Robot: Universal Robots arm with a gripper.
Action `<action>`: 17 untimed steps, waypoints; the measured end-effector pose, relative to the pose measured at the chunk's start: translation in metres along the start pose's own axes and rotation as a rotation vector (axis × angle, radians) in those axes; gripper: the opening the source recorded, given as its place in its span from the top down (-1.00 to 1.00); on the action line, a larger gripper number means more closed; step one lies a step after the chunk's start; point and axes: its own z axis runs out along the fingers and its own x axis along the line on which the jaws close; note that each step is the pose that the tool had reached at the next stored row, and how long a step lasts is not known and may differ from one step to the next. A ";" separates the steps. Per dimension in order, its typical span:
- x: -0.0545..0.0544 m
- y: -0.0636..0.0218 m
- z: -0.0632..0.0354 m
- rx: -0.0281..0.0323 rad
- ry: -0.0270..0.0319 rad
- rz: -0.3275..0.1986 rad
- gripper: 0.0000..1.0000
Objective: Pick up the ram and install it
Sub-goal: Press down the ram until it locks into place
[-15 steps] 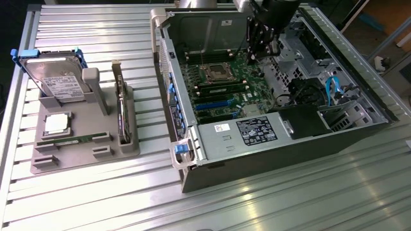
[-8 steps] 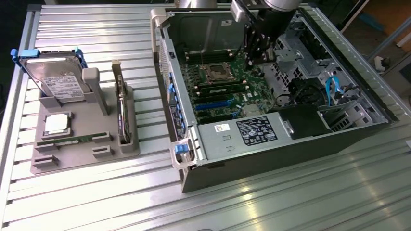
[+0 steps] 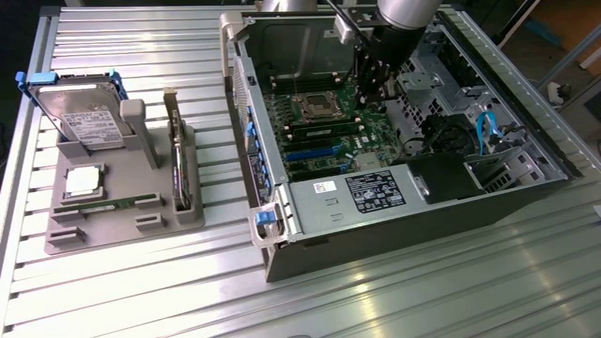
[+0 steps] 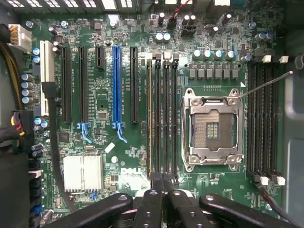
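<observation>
The ram (image 4: 150, 118), a long thin green stick seen edge-on, stands in the outermost of the black memory slots beside the empty CPU socket (image 4: 213, 128). In the exterior view the ram (image 3: 324, 131) shows as a green strip on the motherboard, just below the socket. My gripper (image 4: 162, 184) hangs inside the open computer case over one end of these slots. Its fingers are shut together, and nothing shows between them. In the exterior view the gripper (image 3: 369, 91) reaches down into the case above the board.
The case walls (image 3: 246, 134) close in the motherboard, with a drive cage and cables (image 3: 483, 134) on the exterior view's right. A grey fixture (image 3: 122, 211) on the exterior view's left holds a hard drive (image 3: 80, 116), an upright card (image 3: 179, 165) and a thin green strip (image 3: 94, 205).
</observation>
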 end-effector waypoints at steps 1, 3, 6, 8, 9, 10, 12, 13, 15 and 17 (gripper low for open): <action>0.000 0.0000 0.0018 0.0000 -0.0001 0.000 0.79; 0.000 -0.0001 0.0053 0.0000 0.0000 0.000 0.79; 0.000 -0.0002 0.0177 0.0000 -0.0001 0.000 0.79; 0.000 -0.0003 0.0222 0.0000 -0.0001 0.000 0.79; 0.000 -0.0003 0.0234 0.0000 -0.0001 0.000 0.79; 0.000 -0.0003 0.0236 0.0000 0.0001 0.000 0.79; 0.000 -0.0003 0.0236 -0.0001 0.0002 0.000 0.79; 0.000 -0.0003 0.0236 0.0000 0.0001 0.000 0.79; 0.000 -0.0005 0.0237 0.0000 0.0000 0.000 0.79; 0.000 -0.0028 0.0237 0.0000 -0.0001 0.000 0.79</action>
